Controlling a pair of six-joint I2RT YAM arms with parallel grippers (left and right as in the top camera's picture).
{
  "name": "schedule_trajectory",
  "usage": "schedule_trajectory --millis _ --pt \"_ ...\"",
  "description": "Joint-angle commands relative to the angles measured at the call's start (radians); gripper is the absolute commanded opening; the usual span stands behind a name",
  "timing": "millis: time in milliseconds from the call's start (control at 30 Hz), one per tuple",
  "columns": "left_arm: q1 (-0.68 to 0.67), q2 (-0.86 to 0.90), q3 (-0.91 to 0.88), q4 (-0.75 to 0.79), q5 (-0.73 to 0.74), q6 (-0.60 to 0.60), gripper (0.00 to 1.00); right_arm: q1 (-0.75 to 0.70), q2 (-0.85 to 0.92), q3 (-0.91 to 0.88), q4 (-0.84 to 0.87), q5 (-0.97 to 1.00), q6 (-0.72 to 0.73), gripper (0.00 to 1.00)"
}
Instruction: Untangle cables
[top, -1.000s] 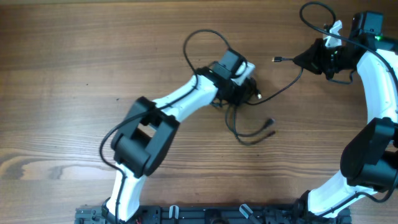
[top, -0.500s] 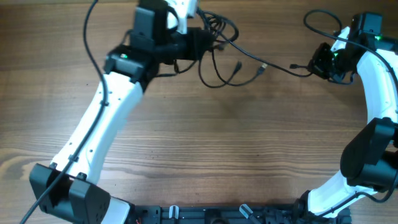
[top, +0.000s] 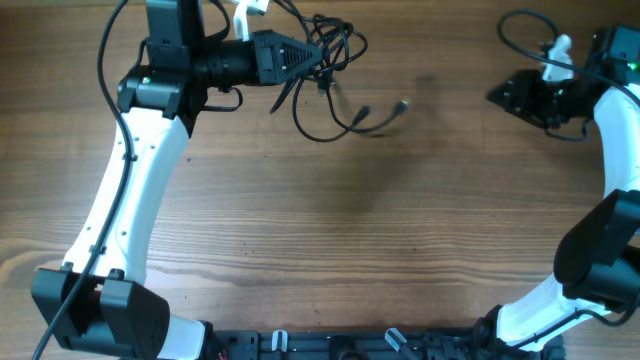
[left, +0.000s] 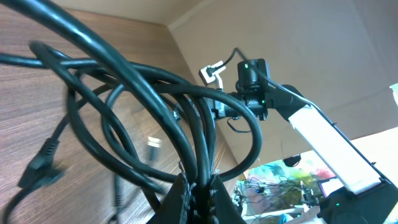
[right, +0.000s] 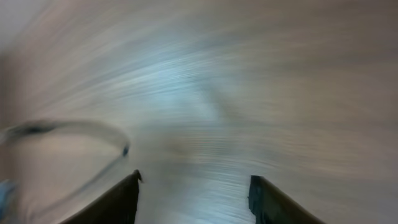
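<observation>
A wooden desk (top: 330, 250) fills the overhead view, brown, with long grain running left to right and a paler, knotty patch toward its near left corner; along the near edge runs a dark rail (top: 340, 345) carrying small fittings, too small to tell apart; from the right wrist the same wood is smeared by blur, its grain barely readable; from the left wrist the desk ends at a plain tan wall (left: 323, 43); low beside that wall sits a colourful clutter (left: 280, 183), perhaps loose wires and packaging.
</observation>
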Motion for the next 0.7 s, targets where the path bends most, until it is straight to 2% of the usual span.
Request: schedule_trajectory --millis 0,133,233,367,467,533,667 --pt "-0.031 -0.018 0.004 0.010 0.035 0.012 0.04 0.039 -0.073 0.060 -0.001 -0.268 -0.186 0.76" --pt "-0.048 -0.017 0.004 0.005 -0.024 0.011 0.04 0.082 -0.177 0.077 0.031 -0.328 -0.183 0.82" --pt "-0.082 -0.017 0.004 0.006 -0.100 0.008 0.04 0.137 -0.239 0.077 0.076 -0.360 -0.139 0.82" --pt "-0.135 -0.017 0.004 0.005 -0.183 0.000 0.04 0.227 -0.254 0.076 0.115 -0.360 -0.043 0.76" --pt "-0.172 -0.017 0.004 0.005 -0.242 -0.039 0.04 0.291 -0.254 0.076 0.121 -0.344 -0.041 0.73" --pt "-0.192 -0.017 0.004 0.006 -0.273 -0.048 0.04 0.333 -0.254 0.076 0.151 -0.239 0.060 0.72" --pt "-0.211 -0.017 0.004 0.005 -0.275 -0.052 0.04 0.399 -0.254 0.076 0.201 -0.198 0.114 0.73"
